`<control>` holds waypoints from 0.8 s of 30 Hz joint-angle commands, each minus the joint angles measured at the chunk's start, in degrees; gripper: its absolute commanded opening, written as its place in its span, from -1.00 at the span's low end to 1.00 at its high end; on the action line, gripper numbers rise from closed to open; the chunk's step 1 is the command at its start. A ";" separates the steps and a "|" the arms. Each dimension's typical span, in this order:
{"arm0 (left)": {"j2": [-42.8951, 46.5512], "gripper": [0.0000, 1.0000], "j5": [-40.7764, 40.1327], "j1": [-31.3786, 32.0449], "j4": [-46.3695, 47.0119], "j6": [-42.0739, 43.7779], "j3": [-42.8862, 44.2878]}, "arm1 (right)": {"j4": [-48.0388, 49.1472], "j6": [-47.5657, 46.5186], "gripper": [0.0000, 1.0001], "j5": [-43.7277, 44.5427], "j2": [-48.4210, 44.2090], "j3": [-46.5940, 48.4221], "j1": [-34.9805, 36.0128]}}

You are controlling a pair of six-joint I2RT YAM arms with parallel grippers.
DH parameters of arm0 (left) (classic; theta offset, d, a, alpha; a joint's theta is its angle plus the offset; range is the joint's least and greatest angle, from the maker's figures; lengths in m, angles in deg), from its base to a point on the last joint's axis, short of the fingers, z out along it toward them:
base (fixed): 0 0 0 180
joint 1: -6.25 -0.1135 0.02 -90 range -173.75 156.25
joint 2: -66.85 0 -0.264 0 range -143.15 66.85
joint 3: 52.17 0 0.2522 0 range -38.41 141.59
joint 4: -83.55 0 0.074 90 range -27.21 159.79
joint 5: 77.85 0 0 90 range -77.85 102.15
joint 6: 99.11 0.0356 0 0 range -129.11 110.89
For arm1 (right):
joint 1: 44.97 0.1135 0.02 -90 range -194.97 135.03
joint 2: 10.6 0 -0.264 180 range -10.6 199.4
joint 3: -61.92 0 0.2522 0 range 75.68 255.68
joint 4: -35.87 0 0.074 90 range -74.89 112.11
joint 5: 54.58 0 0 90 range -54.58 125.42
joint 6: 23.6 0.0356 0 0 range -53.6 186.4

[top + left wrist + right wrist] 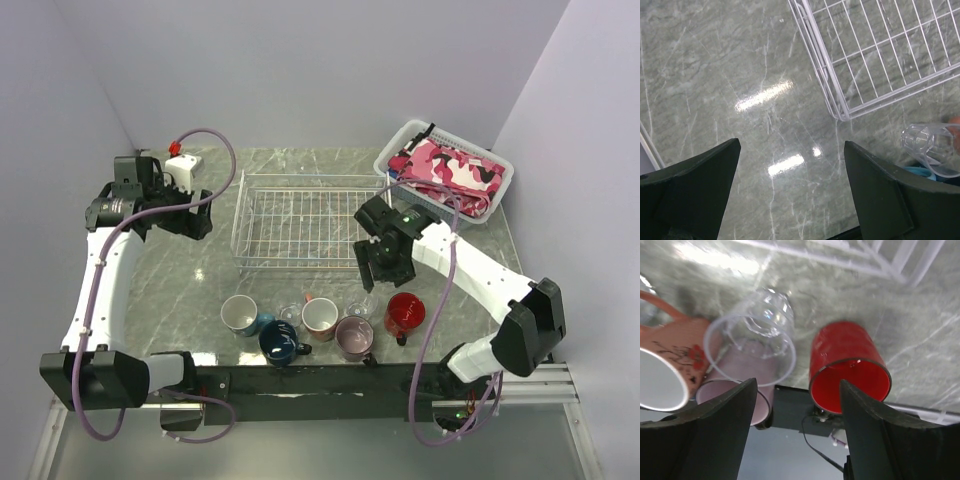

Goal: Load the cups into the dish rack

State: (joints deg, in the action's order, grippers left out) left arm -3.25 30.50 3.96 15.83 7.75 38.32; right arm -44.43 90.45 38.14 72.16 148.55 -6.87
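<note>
Shows the wire dish rack [300,222] at centre of the overhead frame, with the cups [320,318] grouped below it along the tabletop's [180,290] lower edge. Finds the right pincer [385,264] spread open above a clear glass [752,342] and red mug [847,365]. Catches the left pincer [195,225] at upper left, likewise open, gripping nothing.

The table [190,290] has a grey-green top that looks like stone, with thin pale lines running through it. Plain walls [320,60] stand round the table, one behind it, one on its left and one on its right, all a soft lilac-white. Bright white patches of light [763,95] shine on the table top. A dark bar [300,382] runs along the table's near edge. Below that edge is a smooth grey floor [320,455].
</note>
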 commanded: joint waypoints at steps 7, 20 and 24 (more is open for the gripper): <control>-1.52 0.82 -0.07 0.00 4.91 -0.07 0.61 | 5.19 0.47 0.35 -0.17 -5.42 -6.41 0.04; -1.70 0.82 0.90 0.00 6.75 -1.57 0.00 | 12.57 -0.94 0.21 -2.54 -2.26 -10.10 0.04; -1.61 0.82 0.90 0.00 7.02 -2.10 0.26 | 15.04 -1.20 0.05 -2.55 -1.02 -12.91 0.04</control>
State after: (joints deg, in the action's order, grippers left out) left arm -5.35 30.33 3.96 20.47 6.57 38.32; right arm -33.06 90.11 35.97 69.88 137.92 -6.87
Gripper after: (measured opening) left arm 0.910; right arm 0.555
